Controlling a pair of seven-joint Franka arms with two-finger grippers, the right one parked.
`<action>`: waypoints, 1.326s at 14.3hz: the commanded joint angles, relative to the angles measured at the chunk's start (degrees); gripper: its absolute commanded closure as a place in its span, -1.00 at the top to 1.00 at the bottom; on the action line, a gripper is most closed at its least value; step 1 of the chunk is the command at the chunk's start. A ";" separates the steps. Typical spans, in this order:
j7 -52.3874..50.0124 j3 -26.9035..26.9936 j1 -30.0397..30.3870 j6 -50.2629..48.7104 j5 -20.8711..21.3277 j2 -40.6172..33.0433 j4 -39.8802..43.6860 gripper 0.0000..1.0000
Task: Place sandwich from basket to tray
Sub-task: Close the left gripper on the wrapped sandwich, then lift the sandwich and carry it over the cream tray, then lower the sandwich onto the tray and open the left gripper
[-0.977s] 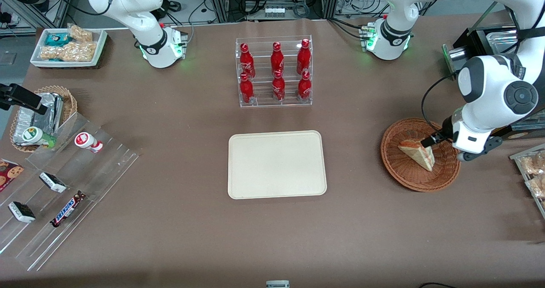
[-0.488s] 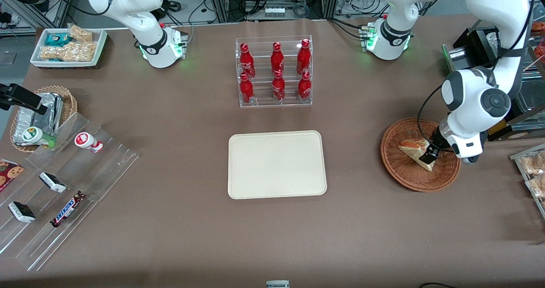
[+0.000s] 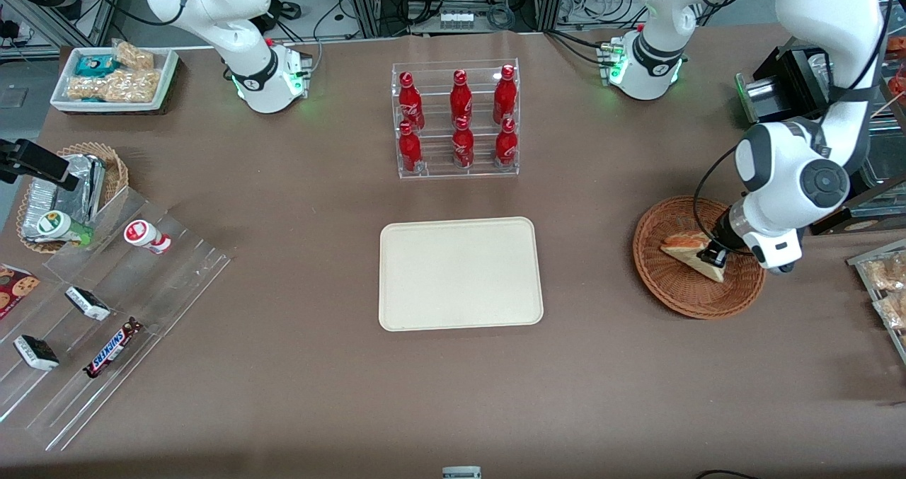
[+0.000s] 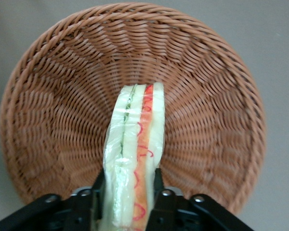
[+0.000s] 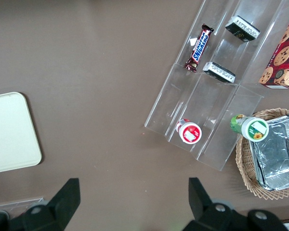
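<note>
1. Basket (image 3: 672, 291): brown wicker, woven in ribbed rings; reads orange-tan in the left wrist view.
2. Sandwich (image 4: 135, 159): pale bread, cut edge layered green, cream, orange and red, with red squiggles under a glossy clear wrap.
3. Gripper (image 3: 710, 258): black fingers (image 4: 97, 185) closed against both faces of the sandwich; arm shell white with grey joint caps.
4. Tray (image 3: 460, 274): plain cream-beige, no pattern.
5. Tabletop (image 3: 318, 203): uniform dull brown.
6. Bottles (image 3: 461, 118): six, red with white lettering, in a clear rack.
7. Candy bar (image 5: 198, 47): brown wrapper, blue-and-white lettering.
8. Arm bases: white, lit green.
</note>
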 commanded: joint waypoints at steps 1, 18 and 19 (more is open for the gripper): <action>-0.48 -1.81 -2.50 -10.00 -0.57 0.07 8.63 -0.88; 6.90 -14.03 -32.21 -8.27 8.38 33.01 48.98 -0.82; 6.90 -14.03 -32.83 -8.27 8.83 34.25 49.61 -0.82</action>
